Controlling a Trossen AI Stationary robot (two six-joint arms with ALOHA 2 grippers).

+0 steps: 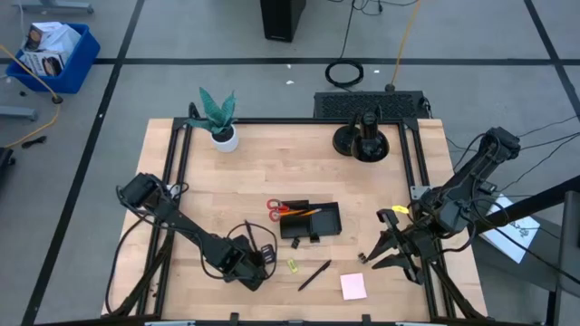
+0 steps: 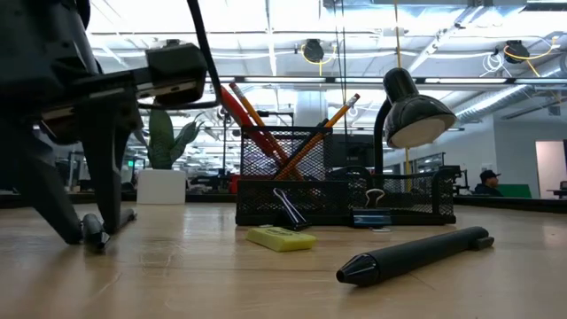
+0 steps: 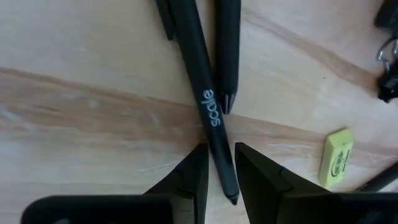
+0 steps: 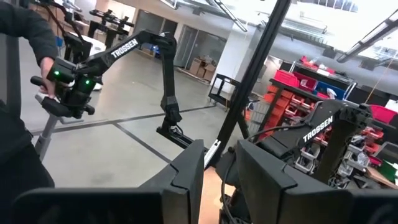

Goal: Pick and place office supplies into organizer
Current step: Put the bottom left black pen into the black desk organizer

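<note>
High view: wooden table [image 1: 217, 181]; black organizer [image 1: 311, 222] near the middle, already holding red-handled scissors [image 1: 276, 206] and an orange pencil [image 1: 304, 213]. Left out on the table: yellow-green eraser [image 1: 293, 265], three black pens [image 1: 314, 274], pink sticky-note pad [image 1: 353, 286], a small black clip [image 1: 295, 243] just beside the organizer. Left gripper [image 1: 260, 260] low at the near side, left of the eraser. Right gripper [image 1: 388, 246] at the near right edge, well apart from the supplies. Potted plant [image 1: 219, 120] and round black stand [image 1: 362, 139] at the far side.

Low view: organizer with scissors and pencils [image 2: 332, 120] leaning upright; eraser and pen lie in front of it.

Left wrist view: fingers [image 3: 193, 177] straddle a black pen [image 3: 205, 93] lying on the table, beside a second pen [image 3: 227, 50]; whether they pinch it yet I cannot tell.

Right wrist view: right gripper raised, aimed into the room, fingers apart, grasping nothing.

Progress: partly done; pens, eraser, pad and clip remain.
</note>
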